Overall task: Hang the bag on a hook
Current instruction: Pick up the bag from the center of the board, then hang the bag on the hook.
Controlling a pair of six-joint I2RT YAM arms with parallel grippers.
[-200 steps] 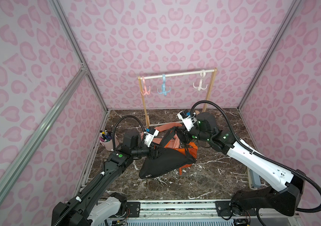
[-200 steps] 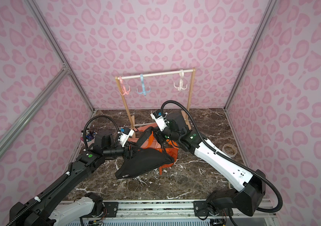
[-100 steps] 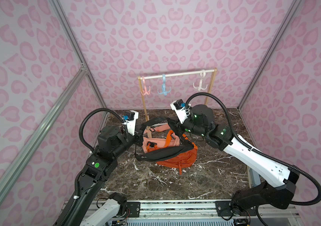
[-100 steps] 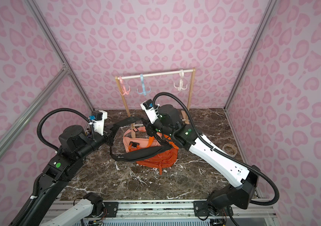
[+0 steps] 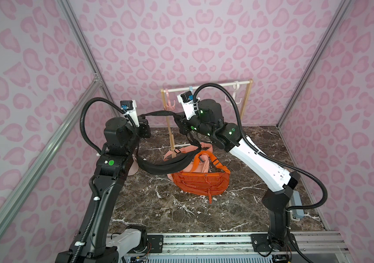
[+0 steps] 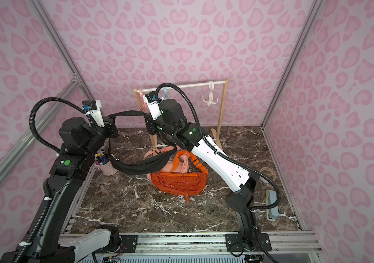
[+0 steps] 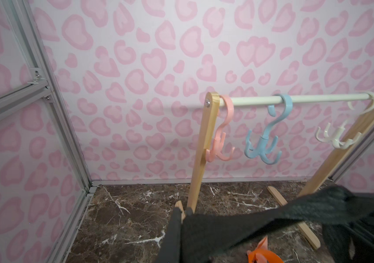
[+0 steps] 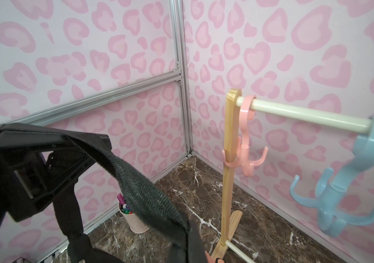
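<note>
A black bag (image 5: 165, 165) hangs above the marble floor by its strap (image 5: 158, 113), which runs nearly level between my two grippers. My left gripper (image 5: 145, 118) is shut on one end of the strap (image 7: 249, 225). My right gripper (image 5: 178, 118) is shut on the other end (image 8: 136, 182). Both grippers are raised in front of the wooden rack (image 5: 247, 95). From its white rod hang a pink hook (image 7: 221, 145), a blue hook (image 7: 263, 148) and a white hook (image 7: 338, 139). In both top views my right arm hides most of the blue hook.
An orange bag (image 5: 202, 182) lies on the floor on top of a pink bag (image 5: 195, 167), under the hanging black bag. A pink cup of pens (image 6: 106, 167) stands by the left wall. A tape roll (image 6: 268, 173) and a grey device (image 6: 272, 205) lie at the right edge.
My left gripper closed on the strap. Both arms rose and moved back toward the rack, lifting the black bag off the other bags and pulling the strap taut.
</note>
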